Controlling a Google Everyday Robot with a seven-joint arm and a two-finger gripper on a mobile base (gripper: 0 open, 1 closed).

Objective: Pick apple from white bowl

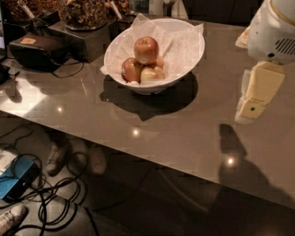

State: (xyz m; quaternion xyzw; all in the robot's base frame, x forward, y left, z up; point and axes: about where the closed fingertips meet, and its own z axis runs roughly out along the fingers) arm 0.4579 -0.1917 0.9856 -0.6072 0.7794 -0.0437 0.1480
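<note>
Camera view: claw (pixel 255 99) hangs at the right above the surface (pixel 184 133) — well apart from the white bowl (pixel 161 86), whose apple (pixel 146 50) lies topmost — open or closed, cannot tell.

Glossy white bowl (pixel 152 87), crinkled paper (pixel 182 44), right-side plastic tool (pixel 253 103)

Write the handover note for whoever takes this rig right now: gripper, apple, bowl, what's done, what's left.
Gripper: at the right of the view, over the table, well apart from the bowl, touching no apple.
Apple: the red one on top of the pile in the white bowl, resting on the other apples.
White bowl: paper-lined, on the table toward the back, beside the dark containers of nuts.
Done: no grasp yet; the apple is in the bowl.
Left: bring the gripper across to the bowl, probably from above, close on the top apple, lift it out.
</note>
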